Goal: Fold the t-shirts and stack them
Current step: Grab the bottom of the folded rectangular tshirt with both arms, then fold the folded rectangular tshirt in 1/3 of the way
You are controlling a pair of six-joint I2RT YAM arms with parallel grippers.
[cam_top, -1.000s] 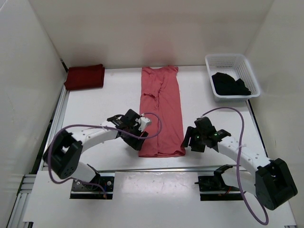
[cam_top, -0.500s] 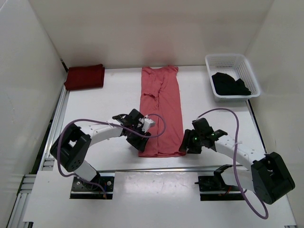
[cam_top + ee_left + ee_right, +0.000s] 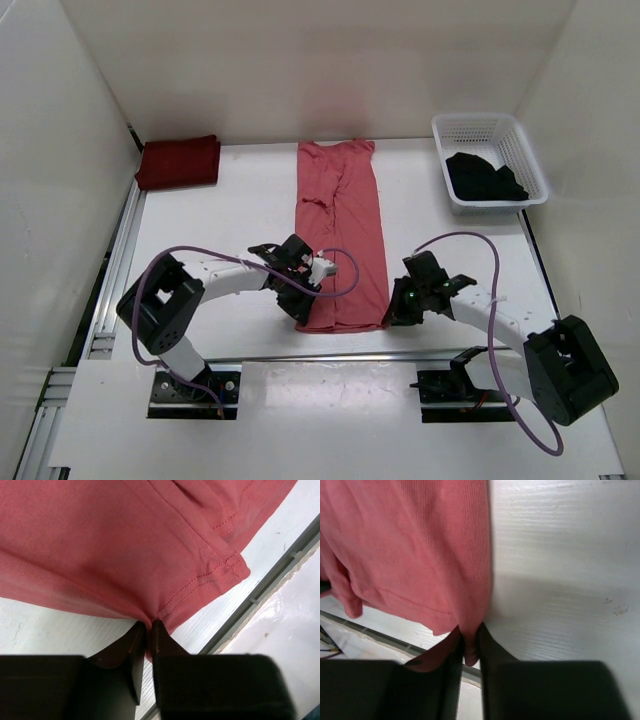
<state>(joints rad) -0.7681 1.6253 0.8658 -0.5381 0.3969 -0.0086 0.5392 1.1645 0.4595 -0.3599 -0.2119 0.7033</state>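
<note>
A salmon pink t-shirt (image 3: 340, 225) lies as a long narrow strip down the middle of the table, hem toward me. My left gripper (image 3: 303, 312) is shut on the hem's near left corner; the cloth (image 3: 125, 545) bunches between its jaws (image 3: 148, 626). My right gripper (image 3: 388, 318) is shut on the near right corner, with pink fabric (image 3: 420, 545) pinched between its fingertips (image 3: 470, 636). A dark maroon t-shirt (image 3: 178, 162) sits folded at the far left corner. A black t-shirt (image 3: 484, 178) lies crumpled in the basket.
The white mesh basket (image 3: 490, 128) stands at the far right. A metal rail (image 3: 300, 352) runs along the table's near edge, just behind both grippers. White walls enclose the table on three sides.
Both grippers have moved inward onto the pink shirt's near corners and closed on the hem. They were open beside the shirt a second ago.
</note>
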